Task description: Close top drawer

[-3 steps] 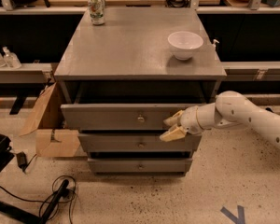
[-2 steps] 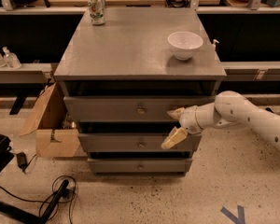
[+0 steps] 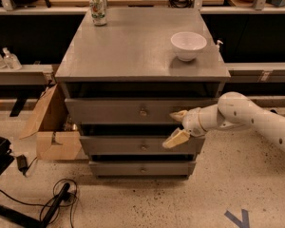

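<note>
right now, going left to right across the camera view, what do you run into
clear bottles → cardboard box → soda can → knob on the top drawer → gripper, open, at the right end of the drawer fronts → robot arm

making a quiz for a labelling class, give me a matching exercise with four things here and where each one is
1 top drawer
2 bowl
3 can
4 gripper

a back left corner of the cabinet top
b by the right end of the top drawer, open
c directly below the cabinet top
d right side of the cabinet top

Pairs: 1-c, 2-d, 3-a, 4-b
</note>
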You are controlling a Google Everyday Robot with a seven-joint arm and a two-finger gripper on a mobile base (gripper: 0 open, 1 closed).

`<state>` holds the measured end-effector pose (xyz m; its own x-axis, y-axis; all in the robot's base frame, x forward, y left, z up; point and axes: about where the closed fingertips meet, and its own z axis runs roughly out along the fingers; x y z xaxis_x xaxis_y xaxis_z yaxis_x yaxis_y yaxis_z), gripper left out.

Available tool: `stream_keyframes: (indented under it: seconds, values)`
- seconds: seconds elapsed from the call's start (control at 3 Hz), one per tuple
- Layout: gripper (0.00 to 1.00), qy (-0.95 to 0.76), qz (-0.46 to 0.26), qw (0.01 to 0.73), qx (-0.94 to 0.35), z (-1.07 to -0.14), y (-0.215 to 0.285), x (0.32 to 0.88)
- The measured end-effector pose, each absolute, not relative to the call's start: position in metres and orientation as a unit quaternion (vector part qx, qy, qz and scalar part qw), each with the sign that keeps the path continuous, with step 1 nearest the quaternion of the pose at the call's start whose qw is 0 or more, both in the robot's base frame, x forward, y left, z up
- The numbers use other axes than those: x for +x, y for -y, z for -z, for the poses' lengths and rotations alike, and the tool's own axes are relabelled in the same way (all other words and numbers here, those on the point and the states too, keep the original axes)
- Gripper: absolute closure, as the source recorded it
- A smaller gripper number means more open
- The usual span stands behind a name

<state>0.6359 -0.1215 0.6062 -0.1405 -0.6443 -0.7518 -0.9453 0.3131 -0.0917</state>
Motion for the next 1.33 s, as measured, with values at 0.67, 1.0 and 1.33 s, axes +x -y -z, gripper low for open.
stream_keyframes:
  seconds: [0.67,1.0,1.33]
  values:
    - [0.64,-0.71,-0.196,0.302,-0.606,-0.617,0.131,0.569]
    - [0.95,-0.689,-0.154,0.27,-0.655,-0.655,0.147,0.528]
    - [1.0,-0.663,-0.11,0.255,-0.695,-0.715,0.162,0.511]
